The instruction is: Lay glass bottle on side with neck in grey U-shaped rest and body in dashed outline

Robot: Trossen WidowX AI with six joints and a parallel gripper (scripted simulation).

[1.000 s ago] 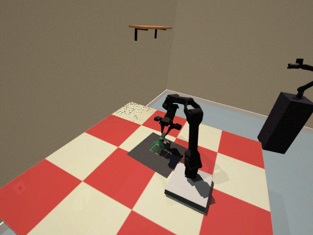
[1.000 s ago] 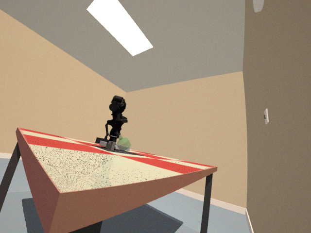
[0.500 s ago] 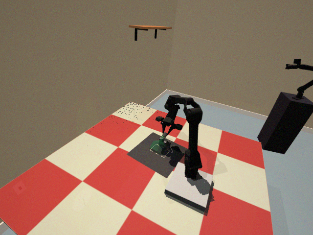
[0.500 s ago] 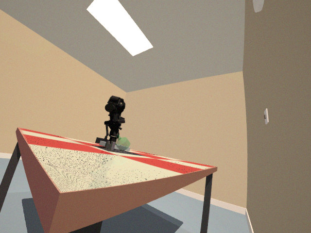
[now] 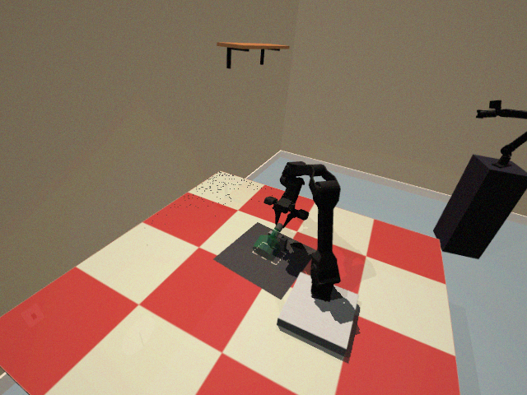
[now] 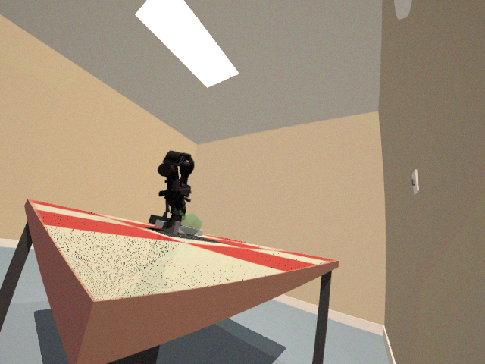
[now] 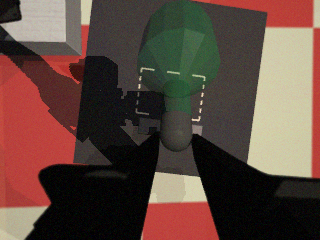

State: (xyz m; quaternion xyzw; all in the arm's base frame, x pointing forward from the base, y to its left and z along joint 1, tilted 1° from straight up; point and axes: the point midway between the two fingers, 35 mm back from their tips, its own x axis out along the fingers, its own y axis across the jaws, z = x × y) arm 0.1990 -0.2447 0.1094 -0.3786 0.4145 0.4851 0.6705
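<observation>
My gripper (image 5: 278, 228) (image 6: 175, 215) (image 7: 175, 137) is closed on the grey-tipped neck end of the green glass bottle (image 5: 266, 243) (image 6: 192, 222) (image 7: 179, 50), one finger on either side. From my fingertips the neck runs outward to the broad body, ahead of me in the wrist view. Beyond the neck, the body overlaps the far part of the dashed outline (image 7: 173, 73) in that view and reaches past it. The grey rest (image 6: 174, 228) (image 7: 197, 129) shows near my fingertips, on the dark mat (image 5: 238, 255) (image 7: 235, 100); whether the neck touches it, I cannot tell.
</observation>
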